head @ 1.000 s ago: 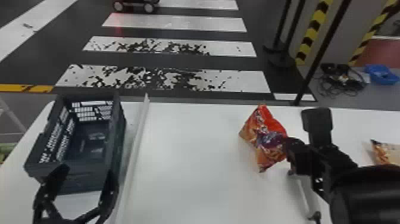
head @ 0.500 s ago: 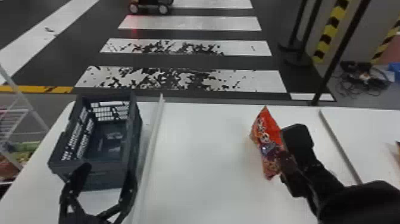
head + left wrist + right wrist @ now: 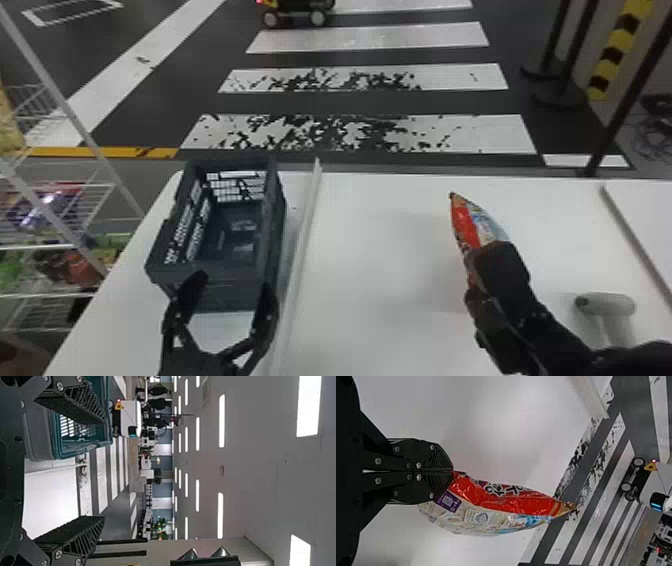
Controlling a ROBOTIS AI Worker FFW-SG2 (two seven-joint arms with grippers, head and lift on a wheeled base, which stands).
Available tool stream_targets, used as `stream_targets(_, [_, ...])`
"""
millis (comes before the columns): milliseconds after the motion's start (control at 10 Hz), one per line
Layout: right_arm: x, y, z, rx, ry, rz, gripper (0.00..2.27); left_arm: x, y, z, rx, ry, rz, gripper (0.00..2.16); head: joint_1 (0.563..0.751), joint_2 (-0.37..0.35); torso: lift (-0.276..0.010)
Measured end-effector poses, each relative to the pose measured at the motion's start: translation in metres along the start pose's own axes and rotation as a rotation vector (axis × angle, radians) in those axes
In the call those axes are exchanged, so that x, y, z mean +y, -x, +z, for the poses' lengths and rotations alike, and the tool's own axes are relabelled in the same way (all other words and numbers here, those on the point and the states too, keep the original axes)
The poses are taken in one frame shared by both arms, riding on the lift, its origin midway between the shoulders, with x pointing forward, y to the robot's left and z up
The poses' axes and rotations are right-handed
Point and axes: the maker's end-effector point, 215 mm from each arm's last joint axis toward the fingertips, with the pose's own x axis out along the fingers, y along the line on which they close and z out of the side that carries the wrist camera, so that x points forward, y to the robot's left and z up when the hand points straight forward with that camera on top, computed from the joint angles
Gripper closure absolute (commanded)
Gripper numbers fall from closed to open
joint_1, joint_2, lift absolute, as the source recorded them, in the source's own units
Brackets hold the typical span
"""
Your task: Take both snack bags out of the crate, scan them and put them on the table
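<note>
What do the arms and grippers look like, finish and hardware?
Left gripper: black, tapering fingers, slanted ribs along the sides, rough-textured pads, silver screws. Right gripper: black, rounded finger ends with fine ridges, silver screws. Right arm: black too.

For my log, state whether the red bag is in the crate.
Out: the right claw grips the red bag over the table, away from the crate.

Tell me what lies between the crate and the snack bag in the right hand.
A white strip, nearer the crate than the bag; the rest is bare white table. The head view shows it.
</note>
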Motion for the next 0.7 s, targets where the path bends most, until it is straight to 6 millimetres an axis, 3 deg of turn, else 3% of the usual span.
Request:
stream_targets(100, [0.024,0.002,0.002,-0.007,-0.018,0.086,0.28,0.000,0.000,0.000,0.000,0.000,0.001,0.15,0.695,0.213,-0.094])
stream_targets(200, [0.041,0.004,0.005,-0.016,-0.042,0.151,0.00,0.000,0.000,0.000,-0.001,0.001,0.001,0.15,0.695,0.248,-0.094])
stream_targets(500, [0.079,0.016,0.019,-0.044,-0.162,0.348,0.05,0.000,0.000,0.004,-0.014,0.001,0.001,0.15,0.695,0.297,-0.094])
stream_targets(700, [0.091,0.028,0.032,-0.072,-0.247,0.459,0.06,0.000,0.002,0.006,-0.019,0.001,0.003,0.15,0.695,0.336,-0.094])
